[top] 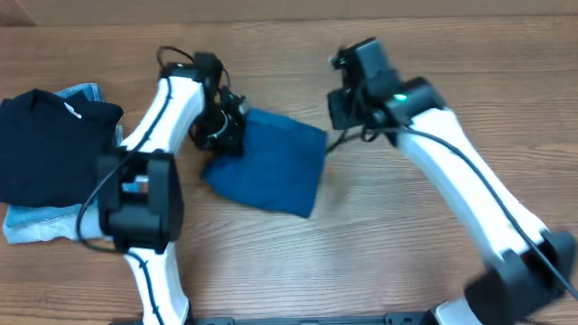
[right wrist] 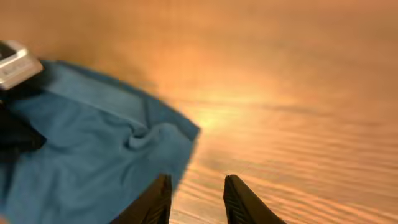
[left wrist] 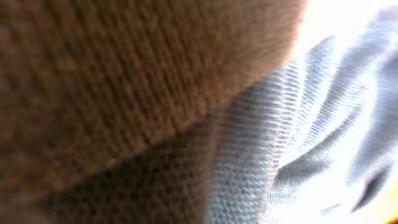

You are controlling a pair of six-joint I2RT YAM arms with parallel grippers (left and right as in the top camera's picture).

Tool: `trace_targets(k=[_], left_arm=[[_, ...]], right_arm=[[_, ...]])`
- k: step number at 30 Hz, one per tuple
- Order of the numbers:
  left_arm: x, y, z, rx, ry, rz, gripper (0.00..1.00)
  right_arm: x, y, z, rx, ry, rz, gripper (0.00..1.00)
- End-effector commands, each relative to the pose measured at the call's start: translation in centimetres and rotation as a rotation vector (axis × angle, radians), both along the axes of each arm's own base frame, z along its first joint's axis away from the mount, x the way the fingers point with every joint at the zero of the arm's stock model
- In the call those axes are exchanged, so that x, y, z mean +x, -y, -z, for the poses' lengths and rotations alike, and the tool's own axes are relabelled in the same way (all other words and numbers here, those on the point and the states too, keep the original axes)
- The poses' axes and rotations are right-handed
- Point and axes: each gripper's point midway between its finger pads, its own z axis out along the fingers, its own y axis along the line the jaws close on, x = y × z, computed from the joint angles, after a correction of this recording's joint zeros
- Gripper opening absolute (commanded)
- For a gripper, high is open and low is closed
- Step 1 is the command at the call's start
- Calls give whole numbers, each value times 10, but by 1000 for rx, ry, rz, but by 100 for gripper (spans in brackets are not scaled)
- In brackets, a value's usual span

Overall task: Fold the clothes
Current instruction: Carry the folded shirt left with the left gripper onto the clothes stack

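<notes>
Left claw at clothes edge (right claw parted, beside corner).

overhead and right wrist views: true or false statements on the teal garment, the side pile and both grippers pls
1. The plain teal-blue fabric garment lies on the wooden table between the two arms. True.
2. The right gripper is shut on that garment. False: it is open over bare wood beside the garment's edge and holds nothing.
3. The black folded garment rests on top of the light blue denim jeans. True.
4. The left gripper hangs over the black garment. False: it is at the teal-blue garment's left edge.
</notes>
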Motion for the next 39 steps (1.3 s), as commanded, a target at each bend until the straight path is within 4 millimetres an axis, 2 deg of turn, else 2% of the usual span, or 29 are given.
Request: trace_targets(k=[1,4,6,9,12,15,20,21,23,28,36,37,39], left_arm=[[17,-43,-63,202,190,-87,4],[6,-71,-97,343,253,-122,4],[-3,-90,-114,446,274,-166,4],[-14,-109,-143,539,332,-211,4],[-20,-122,-170,600,404,-240,4],[-23,-125,-190,617,464,-177,4],[-24,-151,-226,755,558,-236,4],[-24,-153,-230,759,563,-233,4],[-25,-170,-239,803,567,-266,4],[-36,-208,-240,831,532,-368,4],[-29,-240,-248,830,572,-421,4],[-27,-240,-248,808,582,-428,4],[-17,-228,-253,704,627,-401,4]], right_arm=[[-6,23,-47,-29,122,61,33],[-14,37,-65,-54,166,96,33],[-17,41,-67,-68,165,105,33],[-19,43,-64,-77,153,105,33],[-21,43,-63,-81,145,105,33],[-22,44,-62,-84,140,104,33],[-24,47,-60,-99,127,108,33],[-24,48,-60,-106,128,113,33],[-25,49,-59,-110,124,113,33],[-25,49,-58,-111,123,113,33],[-28,51,-56,-120,107,112,33],[-28,51,-56,-120,106,112,33],[-28,51,-56,-122,107,110,33]])
